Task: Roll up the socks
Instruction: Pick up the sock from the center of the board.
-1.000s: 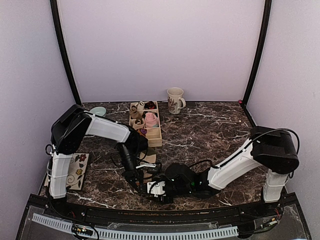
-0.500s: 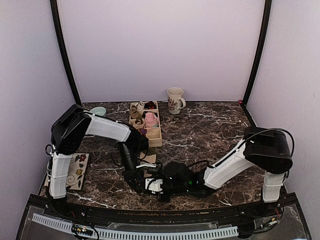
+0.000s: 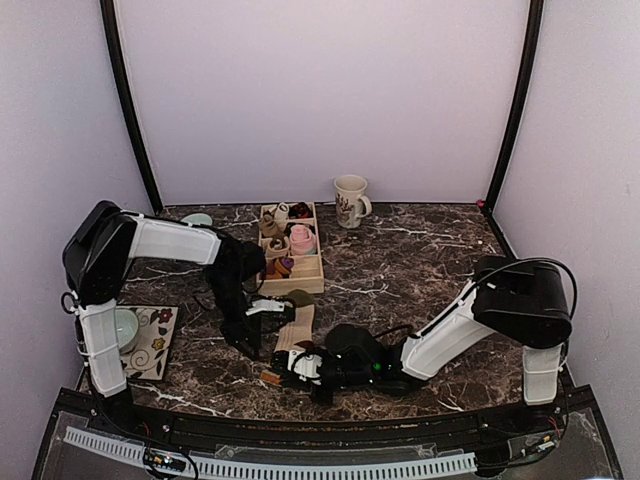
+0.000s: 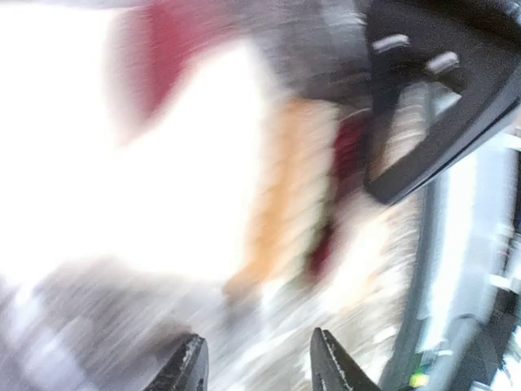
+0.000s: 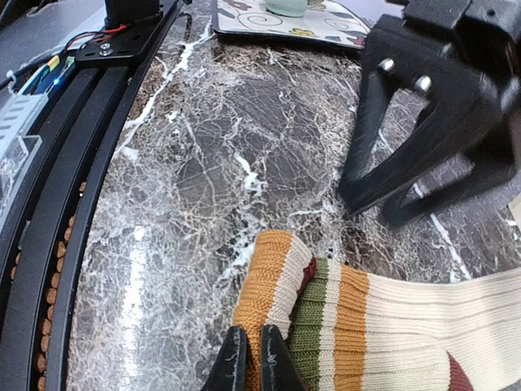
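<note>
We see the right gripper (image 5: 252,352) pinched tight on the orange-striped cuff of 1 cream sock (image 5: 407,322). The sock lies flat on the marble table (image 5: 203,163), near the front edge at the centre. The left gripper (image 5: 370,210) hovers just left of the sock, fingers partly apart, holding nothing.

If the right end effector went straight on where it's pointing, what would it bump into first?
The sock: the right end effector is shut on its orange cuff. Past that the line seems to run over the marble table, the left end effector sitting off to one side, though depth is unclear.
</note>
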You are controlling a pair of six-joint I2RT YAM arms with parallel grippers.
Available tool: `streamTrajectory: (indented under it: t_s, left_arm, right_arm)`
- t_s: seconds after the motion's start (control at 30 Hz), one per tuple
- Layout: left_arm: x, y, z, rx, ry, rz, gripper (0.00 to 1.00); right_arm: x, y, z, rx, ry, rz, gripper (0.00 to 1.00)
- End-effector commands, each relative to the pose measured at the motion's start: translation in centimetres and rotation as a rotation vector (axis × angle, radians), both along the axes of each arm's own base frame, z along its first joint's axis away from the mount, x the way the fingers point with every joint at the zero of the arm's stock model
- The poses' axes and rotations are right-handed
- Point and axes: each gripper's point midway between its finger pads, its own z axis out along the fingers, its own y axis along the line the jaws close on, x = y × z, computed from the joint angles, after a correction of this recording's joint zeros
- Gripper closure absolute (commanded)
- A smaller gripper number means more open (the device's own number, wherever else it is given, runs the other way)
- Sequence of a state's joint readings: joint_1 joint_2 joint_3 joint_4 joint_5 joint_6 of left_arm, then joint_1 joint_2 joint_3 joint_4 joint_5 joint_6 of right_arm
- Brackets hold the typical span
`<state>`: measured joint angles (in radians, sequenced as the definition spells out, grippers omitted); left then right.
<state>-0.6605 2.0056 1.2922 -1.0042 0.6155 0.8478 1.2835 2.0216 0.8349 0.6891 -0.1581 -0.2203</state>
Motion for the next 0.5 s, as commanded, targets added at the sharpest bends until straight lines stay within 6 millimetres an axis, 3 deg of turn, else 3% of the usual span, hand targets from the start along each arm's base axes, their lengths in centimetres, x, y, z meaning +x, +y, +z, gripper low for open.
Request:
streamTrajectory:
  t_s: [0.0,0.2,0.47]
  left_arm:
    - [5.3,3.7,1.3,0.061,-0.317,0.079,0.53]
    - [3.9,4.4,4.2,-0.032,-0.421,0.048,0.53]
    - [1.8,4.8,6.8,-0.226,-0.67,-0.065,0.54]
  right_arm:
    - [-1.9,-5.2,-7.8,-0.291,0.246,-0.066,1.0]
    - [-2.4,-6.3,-7.5,-0.348,0.511,-0.149,1.0]
    - [-2.6,-7.9,-9.0,-0.403,0.779,-0.223,1.0]
